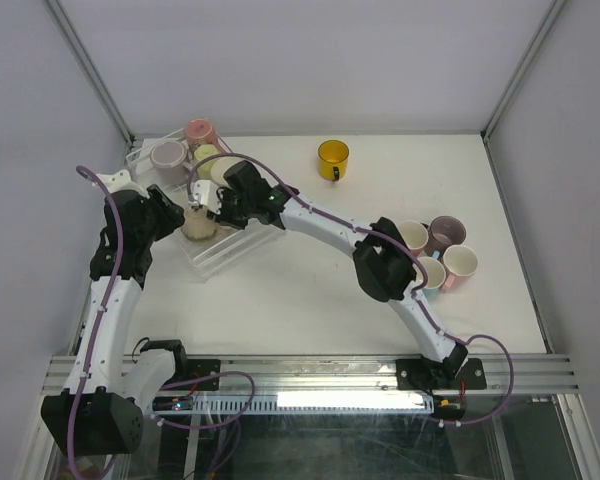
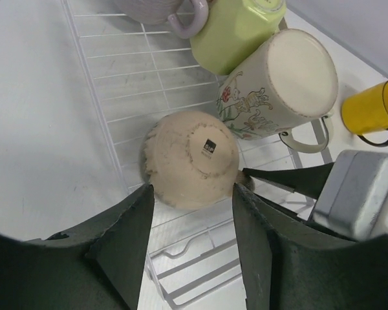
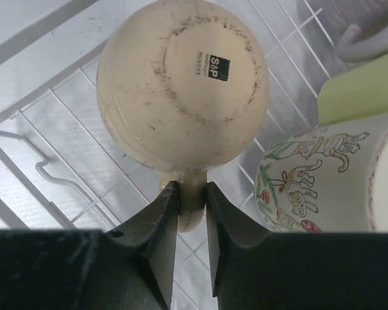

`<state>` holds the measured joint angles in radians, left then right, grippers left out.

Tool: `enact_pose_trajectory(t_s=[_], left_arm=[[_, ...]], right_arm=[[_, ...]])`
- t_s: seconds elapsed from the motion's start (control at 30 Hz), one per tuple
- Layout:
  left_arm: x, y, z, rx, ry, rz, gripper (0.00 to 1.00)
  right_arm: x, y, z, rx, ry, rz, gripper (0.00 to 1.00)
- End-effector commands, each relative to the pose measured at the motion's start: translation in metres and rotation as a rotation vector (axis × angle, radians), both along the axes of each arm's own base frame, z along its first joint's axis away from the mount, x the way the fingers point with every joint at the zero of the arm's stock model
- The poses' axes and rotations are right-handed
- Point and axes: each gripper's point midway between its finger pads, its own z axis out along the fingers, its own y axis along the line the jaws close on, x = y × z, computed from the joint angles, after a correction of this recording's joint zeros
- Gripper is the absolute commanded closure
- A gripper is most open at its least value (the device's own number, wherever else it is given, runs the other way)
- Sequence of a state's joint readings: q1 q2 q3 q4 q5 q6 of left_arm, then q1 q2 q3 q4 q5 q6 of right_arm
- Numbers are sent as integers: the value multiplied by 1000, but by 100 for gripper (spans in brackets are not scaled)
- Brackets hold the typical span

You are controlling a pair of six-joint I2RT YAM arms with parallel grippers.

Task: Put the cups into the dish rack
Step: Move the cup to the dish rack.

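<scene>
Now; cups: 5 racked, 5 loose; right pincer clamps beige cup; left empty

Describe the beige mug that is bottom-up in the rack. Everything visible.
The beige mug is round-bodied and looks like glazed ceramic, with dark speckles around the foot ring and a small black printed mark on the base. It is upside down in the dish rack, over its wire floor, near the illustrated cream mug. The right gripper pinches its handle. The left gripper hovers near its body, without touching the mug.
</scene>
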<state>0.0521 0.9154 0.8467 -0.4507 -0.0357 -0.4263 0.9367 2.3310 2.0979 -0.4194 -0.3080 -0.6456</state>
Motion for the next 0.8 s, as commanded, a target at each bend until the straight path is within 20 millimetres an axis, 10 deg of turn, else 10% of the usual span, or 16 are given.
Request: enact_pose_trajectory(t_s=[0.0,0.63,0.77], left_arm=[[-1,7,14,-16,-16,65,54],[26,0,-31,-15,213,-5,87],[26,-3,-38,-19,243,-26,90]], right_arm=[[8,-13,43,88,64,-136,70],[-48,-27,111,304,391,178,33],[-22,-26,118,321,328,46,39]])
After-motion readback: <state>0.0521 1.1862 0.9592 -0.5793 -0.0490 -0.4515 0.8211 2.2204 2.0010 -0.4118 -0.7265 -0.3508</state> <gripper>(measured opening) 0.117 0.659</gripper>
